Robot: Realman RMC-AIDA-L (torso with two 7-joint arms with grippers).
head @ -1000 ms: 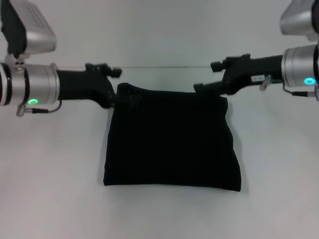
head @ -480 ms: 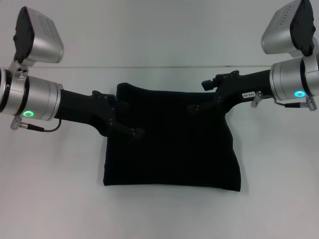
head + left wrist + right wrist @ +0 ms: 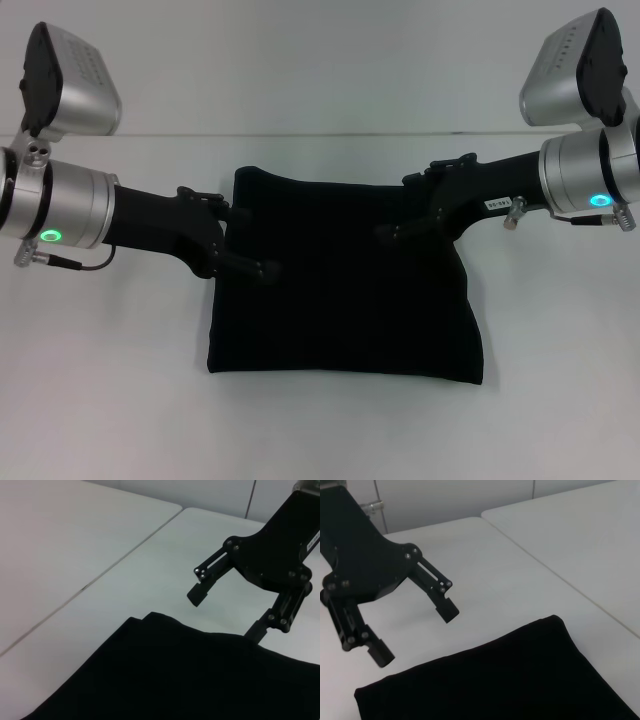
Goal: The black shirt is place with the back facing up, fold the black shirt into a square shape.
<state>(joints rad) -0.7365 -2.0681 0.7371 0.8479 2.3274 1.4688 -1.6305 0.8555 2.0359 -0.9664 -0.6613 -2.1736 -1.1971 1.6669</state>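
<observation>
A: What's sitting nearest the robot?

B: The black shirt (image 3: pixel 345 280) is lying flat on the white table (image 3: pixel 100 400), folded into a roughly square pad. Its near edge is running straight and fairly even, with bare tabletop showing in front of it and well out to both sides.

A: How is the cloth looking?

B: Soft, matte and plain. The corners are rounding off softly, and the far left corner is bulging up a little. The right side is flaring outward toward the near corner.

A: And the 2 grippers?

B: The left gripper (image 3: pixel 245 240) is hovering at the shirt's far left edge, its 2 rigid black fingers spread apart and holding nothing; in the right wrist view (image 3: pixel 415 632) they are showing clear of the cloth. The right gripper (image 3: pixel 405 205) is hanging over the far right corner, likewise spread wide and gripping nothing, as the left wrist view (image 3: pixel 225 612) is showing.

A: Beyond them?

B: A seam (image 3: pixel 330 133) is crossing the table just past the shirt's far edge, with more bare white surface behind it.
</observation>
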